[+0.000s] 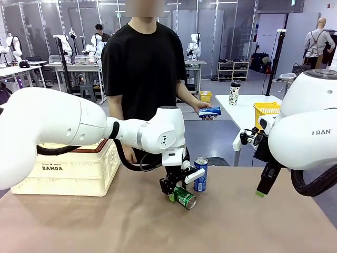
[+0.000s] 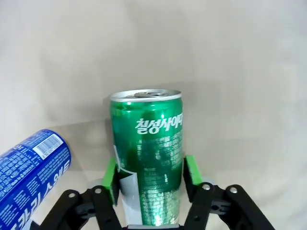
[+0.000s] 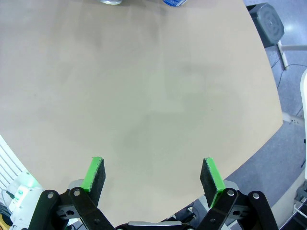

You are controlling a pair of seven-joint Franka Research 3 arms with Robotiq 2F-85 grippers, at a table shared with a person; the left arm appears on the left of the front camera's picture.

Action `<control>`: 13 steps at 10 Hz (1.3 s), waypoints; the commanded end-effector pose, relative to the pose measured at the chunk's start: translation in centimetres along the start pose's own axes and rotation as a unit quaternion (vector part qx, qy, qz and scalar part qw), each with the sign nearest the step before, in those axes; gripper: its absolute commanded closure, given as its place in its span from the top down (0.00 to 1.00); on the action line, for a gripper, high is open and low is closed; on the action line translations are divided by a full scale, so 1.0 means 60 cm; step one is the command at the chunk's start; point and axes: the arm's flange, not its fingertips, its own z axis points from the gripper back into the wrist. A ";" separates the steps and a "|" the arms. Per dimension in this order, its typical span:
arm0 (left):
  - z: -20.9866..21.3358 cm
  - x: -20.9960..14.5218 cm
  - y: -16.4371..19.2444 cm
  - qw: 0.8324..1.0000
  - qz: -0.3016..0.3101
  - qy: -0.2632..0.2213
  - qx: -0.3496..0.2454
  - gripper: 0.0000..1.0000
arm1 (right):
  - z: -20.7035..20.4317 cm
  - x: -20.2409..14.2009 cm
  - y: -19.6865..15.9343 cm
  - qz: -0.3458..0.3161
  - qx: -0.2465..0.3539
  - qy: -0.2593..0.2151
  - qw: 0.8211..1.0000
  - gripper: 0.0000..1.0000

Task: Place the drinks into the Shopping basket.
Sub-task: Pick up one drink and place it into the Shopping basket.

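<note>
Left gripper [image 1: 176, 192] [image 2: 151, 175]: lowered to the table [image 1: 105, 226], jaws drawn in onto a green can [image 1: 185, 197] [image 2: 148, 143]. The can lies on its side, sticking out from the jaws, with its silver top pointing away from the wrist. One green pad [image 2: 111, 179] presses each side of its lower body, so the can fills the gap between the jaws. In the front view the can is on its side, low at the table top; whether it rests on the surface cannot be told

Blue can [image 1: 200, 174] [image 2: 29, 177]: upright on the table, just outside the left jaws and close beside the green can. Whether the two cans touch cannot be told

Right gripper [image 1: 261, 190] [image 3: 152, 175]: hangs above the table with its jaws spread wide and nothing between the pads. Bare table top lies ahead of the fingertips, and the two cans are well beyond them, at the far edge of the right wrist view

Second blue can [image 1: 210, 112]: held on its side in the person's hand [image 1: 202, 108] across the table, well away from both pairs of jaws

Basket [image 1: 68, 168]: cream lattice with a dark rim, standing on the table behind the left arm, well to the side of the left jaws. No can shows inside it from this angle
</note>
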 end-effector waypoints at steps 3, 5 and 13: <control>0.006 0.003 0.002 1.000 0.016 0.016 -0.013 0.21 | 0.000 -0.001 -0.001 -0.001 0.000 0.000 1.000 1.00; 0.017 0.007 -0.001 0.999 0.027 0.025 -0.015 0.02 | 0.000 -0.001 -0.001 -0.001 0.000 0.000 1.000 1.00; 0.251 -0.003 -0.101 0.994 0.098 0.006 0.044 0.02 | 0.000 -0.001 -0.001 -0.001 0.000 0.000 1.000 1.00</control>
